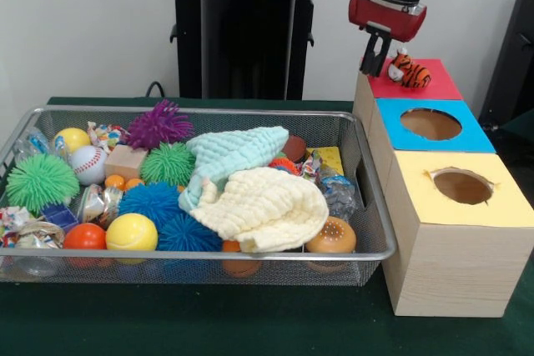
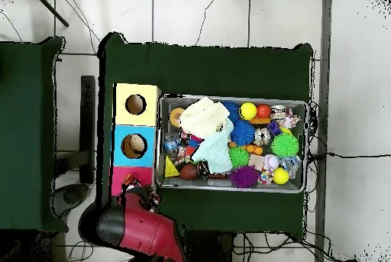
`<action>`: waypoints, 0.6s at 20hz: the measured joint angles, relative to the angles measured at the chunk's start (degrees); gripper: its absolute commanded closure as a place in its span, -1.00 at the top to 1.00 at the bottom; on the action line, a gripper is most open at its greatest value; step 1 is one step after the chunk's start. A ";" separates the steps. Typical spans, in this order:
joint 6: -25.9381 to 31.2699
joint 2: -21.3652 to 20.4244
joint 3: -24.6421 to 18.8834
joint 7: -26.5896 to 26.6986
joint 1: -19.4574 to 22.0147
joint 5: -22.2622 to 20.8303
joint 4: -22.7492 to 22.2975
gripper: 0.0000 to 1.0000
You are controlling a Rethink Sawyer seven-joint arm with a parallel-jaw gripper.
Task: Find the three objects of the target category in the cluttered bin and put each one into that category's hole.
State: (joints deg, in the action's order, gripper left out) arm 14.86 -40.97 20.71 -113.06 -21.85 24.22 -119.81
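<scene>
The wire mesh bin (image 1: pixel 192 254) fills the left and middle of the front view, packed with balls, spiky balls, wrapped items and two cloths; it also shows in the overhead view (image 2: pixel 233 98). My gripper (image 1: pixel 377 62) hangs over the red-topped box (image 1: pixel 440 81) at the back right. It looks shut on nothing, beside a small orange-and-black striped tiger toy (image 1: pixel 410 72), which rests to its right on the red top. The toy and gripper hide the red box's hole. In the overhead view, the arm (image 2: pixel 141 224) covers most of the red box (image 2: pixel 121 176).
A blue-topped box (image 1: pixel 471 135) and a yellow-topped box (image 1: pixel 501 202), each with a round hole, stand in a row in front of the red one, right of the bin. A mint cloth (image 1: pixel 238 152) and a cream cloth (image 1: pixel 267 206) lie over the bin's middle.
</scene>
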 measured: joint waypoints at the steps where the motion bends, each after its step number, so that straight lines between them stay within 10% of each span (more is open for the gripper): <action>1: 0.01 -0.01 0.02 0.00 -0.17 0.00 0.00 -1.00; 12: 0.45 0.07 0.29 0.00 -1.31 0.00 -0.01 -1.00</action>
State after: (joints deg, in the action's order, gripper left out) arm 15.31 -40.90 21.00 -113.06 -23.16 24.22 -119.82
